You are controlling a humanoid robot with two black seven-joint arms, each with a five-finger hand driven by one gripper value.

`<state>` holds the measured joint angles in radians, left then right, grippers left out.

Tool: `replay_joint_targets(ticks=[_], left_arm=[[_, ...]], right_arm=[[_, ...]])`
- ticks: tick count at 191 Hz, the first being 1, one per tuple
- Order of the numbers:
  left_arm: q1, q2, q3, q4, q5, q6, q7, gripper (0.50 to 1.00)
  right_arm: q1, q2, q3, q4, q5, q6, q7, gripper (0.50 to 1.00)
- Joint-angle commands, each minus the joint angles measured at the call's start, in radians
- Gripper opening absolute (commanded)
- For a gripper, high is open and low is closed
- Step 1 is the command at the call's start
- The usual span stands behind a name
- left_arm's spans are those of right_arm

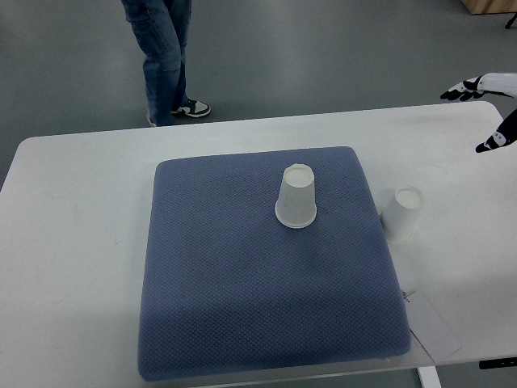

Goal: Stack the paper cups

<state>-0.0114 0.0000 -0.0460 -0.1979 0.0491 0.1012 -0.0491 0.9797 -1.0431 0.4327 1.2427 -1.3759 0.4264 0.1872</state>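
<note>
A white paper cup stands upside down on the blue mat, towards its far right part. A second white paper cup stands upside down on the white table, just off the mat's right edge. My right hand shows at the picture's right edge, over the table's far right corner, well away from both cups. Its dark-tipped fingers are spread and hold nothing. My left hand does not show.
A person in jeans and sneakers stands on the grey floor beyond the table's far edge. A white paper tag lies on the table by the mat's near right corner.
</note>
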Motion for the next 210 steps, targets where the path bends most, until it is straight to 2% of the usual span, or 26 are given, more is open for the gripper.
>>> replay_joint_targets(ticks=[1, 31, 111, 210], left_arm=[[0.001, 0.0, 0.0, 0.0, 0.0, 0.0, 0.0, 1.0], [0.001, 0.0, 0.0, 0.0, 0.0, 0.0, 0.0, 1.0], [-0.001, 0.0, 0.0, 0.0, 0.0, 0.0, 0.0, 1.0], [-0.001, 0.0, 0.0, 0.0, 0.0, 0.0, 0.0, 1.0]], right_arm=[[0.005, -0.003, -0.037, 0.041, -0.003, 0.0, 0.0, 0.917], [0.005, 0.012, -0.061, 0.063, -0.025, 0.011, -0.002, 0.917], [0.048, 0.141, -0.172, 0.049, -0.092, 0.012, -0.005, 0.915], [0.045, 0.167, -0.233, 0.04, -0.127, 0.006, -0.003, 0.915]])
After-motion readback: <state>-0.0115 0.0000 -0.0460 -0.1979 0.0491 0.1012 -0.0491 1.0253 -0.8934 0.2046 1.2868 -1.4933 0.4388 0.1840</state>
